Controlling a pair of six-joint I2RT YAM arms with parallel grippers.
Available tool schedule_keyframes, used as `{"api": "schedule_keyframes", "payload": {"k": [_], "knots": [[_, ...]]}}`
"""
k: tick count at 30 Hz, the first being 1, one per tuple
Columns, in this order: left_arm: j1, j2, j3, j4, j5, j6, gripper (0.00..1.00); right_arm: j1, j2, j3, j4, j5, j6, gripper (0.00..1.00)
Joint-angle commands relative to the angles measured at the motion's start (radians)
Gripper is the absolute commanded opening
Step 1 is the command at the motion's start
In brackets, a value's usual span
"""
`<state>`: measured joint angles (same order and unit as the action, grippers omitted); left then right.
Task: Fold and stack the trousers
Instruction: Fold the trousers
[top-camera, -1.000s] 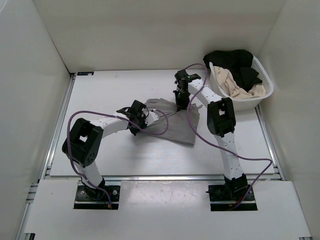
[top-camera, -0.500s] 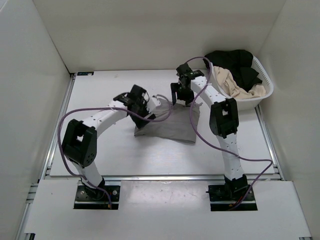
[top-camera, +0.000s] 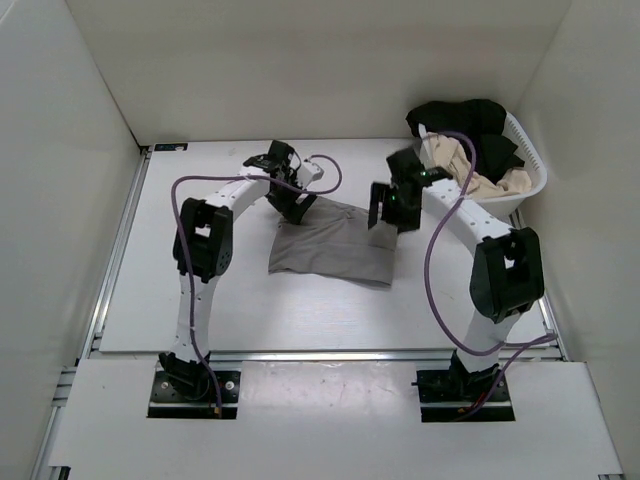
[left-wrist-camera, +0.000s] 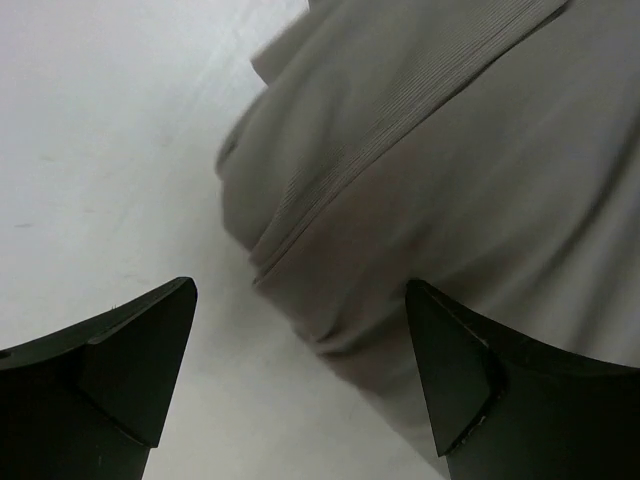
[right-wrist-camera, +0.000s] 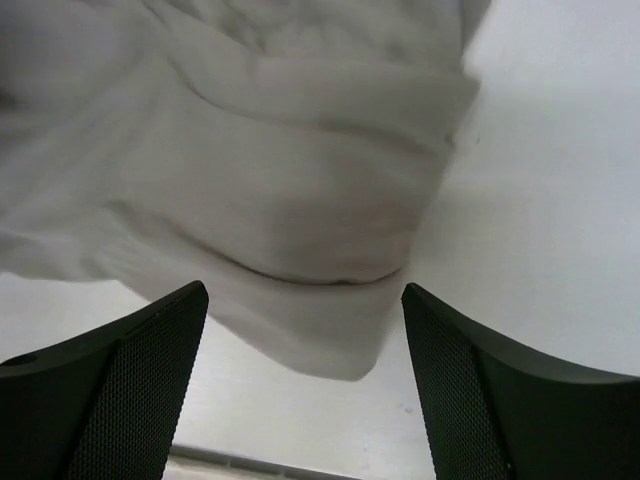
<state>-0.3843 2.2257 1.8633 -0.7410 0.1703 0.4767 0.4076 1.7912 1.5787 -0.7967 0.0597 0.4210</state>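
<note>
Soft, thin taupe-grey trousers (top-camera: 330, 243) lie folded flat mid-way across the white worktop (top-camera: 200, 290), nearer its far edge, with your left claw (top-camera: 297, 204) and right claw (top-camera: 384, 214) spread empty over the far corners: pinch all layers evenly there before folding nearward.

The trousers (top-camera: 335, 245) are soft, matt, finely ribbed cloth; the table (top-camera: 200, 290) looks smooth and matt, perhaps laminate.
</note>
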Motion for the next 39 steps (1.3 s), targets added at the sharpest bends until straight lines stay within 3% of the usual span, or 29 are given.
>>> {"api": "schedule_keyframes", "payload": {"k": [1,3,5,7,8,9,10,13,19,20,23,26,27,28,32,34,39], "knots": [[0.010,0.005,0.076,-0.041,0.046,-0.029,0.97,-0.041,-0.038,-0.255,0.118,-0.138,0.068,0.83],[0.010,0.017,0.085,-0.041,0.046,-0.029,0.97,-0.061,-0.050,-0.369,0.259,-0.232,0.090,0.82],[0.019,0.029,0.085,-0.041,0.046,-0.029,0.90,-0.075,-0.059,-0.451,0.312,-0.250,0.101,0.79],[0.031,0.038,0.085,-0.041,0.046,-0.039,0.80,-0.085,-0.035,-0.464,0.352,-0.274,0.101,0.69],[0.032,0.049,0.085,-0.041,0.046,-0.062,0.64,-0.085,-0.024,-0.464,0.352,-0.274,0.085,0.63],[0.042,0.049,0.085,-0.041,0.046,-0.073,0.56,-0.098,-0.010,-0.464,0.352,-0.285,0.076,0.52],[0.056,0.049,0.076,-0.041,0.035,-0.091,0.49,-0.108,0.023,-0.450,0.338,-0.285,0.050,0.49],[0.091,0.029,0.030,-0.041,0.054,-0.110,0.46,-0.118,0.086,-0.379,0.297,-0.314,-0.010,0.47],[0.131,0.020,0.010,-0.032,0.074,-0.142,0.54,-0.118,0.143,-0.252,0.223,-0.314,-0.071,0.47],[0.131,0.020,0.010,-0.032,0.074,-0.142,0.66,-0.118,0.143,-0.240,0.223,-0.326,-0.082,0.47],[0.140,0.020,0.030,-0.032,0.074,-0.142,0.78,-0.127,0.131,-0.240,0.214,-0.327,-0.094,0.50],[0.140,-0.001,0.076,-0.032,0.042,-0.162,1.00,-0.127,0.090,-0.240,0.168,-0.288,-0.105,0.71],[0.150,-0.001,0.098,-0.032,0.032,-0.173,1.00,-0.127,0.073,-0.240,0.133,-0.265,-0.117,0.91],[0.150,-0.035,0.109,-0.032,0.022,-0.173,1.00,-0.127,0.029,-0.240,0.110,-0.236,-0.117,0.99],[0.160,-0.141,0.154,-0.032,-0.086,-0.202,1.00,-0.127,-0.105,-0.162,-0.034,-0.066,-0.126,0.99],[0.160,-0.199,0.154,-0.032,-0.217,-0.202,1.00,-0.127,-0.172,-0.106,-0.138,0.006,-0.126,0.99],[0.194,-0.428,-0.034,-0.081,-0.399,-0.202,1.00,-0.184,-0.219,0.085,-0.350,0.165,-0.117,0.99]]}}
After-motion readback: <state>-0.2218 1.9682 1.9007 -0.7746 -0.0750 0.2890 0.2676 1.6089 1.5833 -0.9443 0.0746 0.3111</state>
